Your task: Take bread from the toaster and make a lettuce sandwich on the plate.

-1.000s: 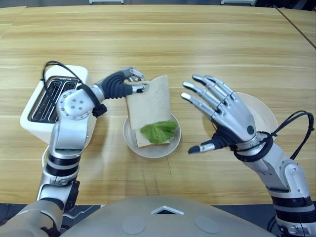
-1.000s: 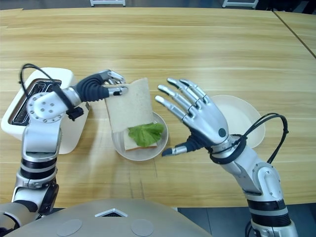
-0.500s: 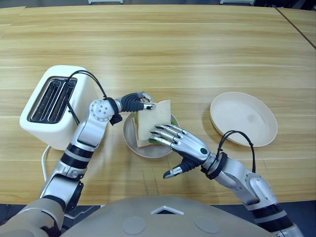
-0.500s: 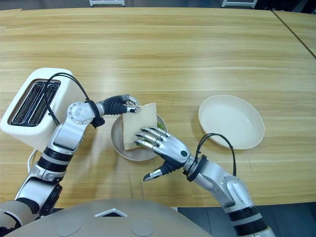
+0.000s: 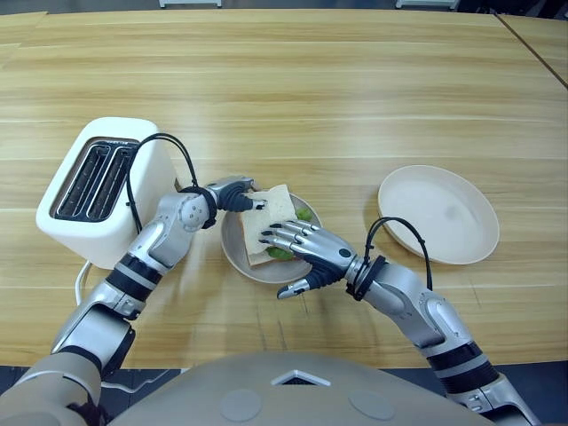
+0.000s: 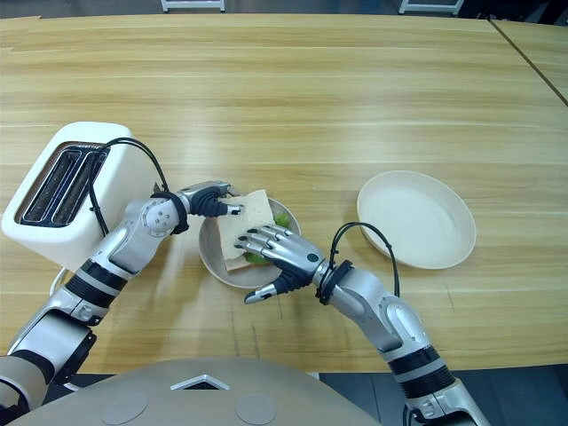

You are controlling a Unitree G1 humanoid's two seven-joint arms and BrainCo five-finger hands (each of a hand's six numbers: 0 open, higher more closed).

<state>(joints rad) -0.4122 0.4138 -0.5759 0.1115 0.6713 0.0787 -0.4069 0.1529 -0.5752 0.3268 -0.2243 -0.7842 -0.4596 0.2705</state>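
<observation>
The top bread slice [image 5: 272, 216] covered most of the sandwich on the round plate [image 5: 229, 249], so the lettuce [image 5: 304, 214] showed as green scraps at the slice's right edge and under the fingers [image 5: 286, 240] of the right hand [image 5: 312, 254]. What lay beneath the lettuce could not be made out. The white toaster [image 5: 102, 182] stood to the left of the plate, with two dark slots whose contents could not be told; its cord [image 5: 82, 282] curled away at its lower left corner, cut short by the left forearm. The left hand [image 5: 236, 192] lay low over the wooden table [image 5: 355, 89] between the toaster and the plate, the forearm slanting up from the lower left and the fingers pinched on the upper left corner of the top bread slice. The right arm came in from the lower right, wrist bent toward the plate, palm down. This hand grasped nothing: its fingers were spread and lightly bent, resting on the face of the slice, while the thumb hung below the plate's near rim. A cream dish [image 5: 437, 213] sat well apart to the right, just beyond the loop of black cable [image 5: 401, 232] at the right wrist.
</observation>
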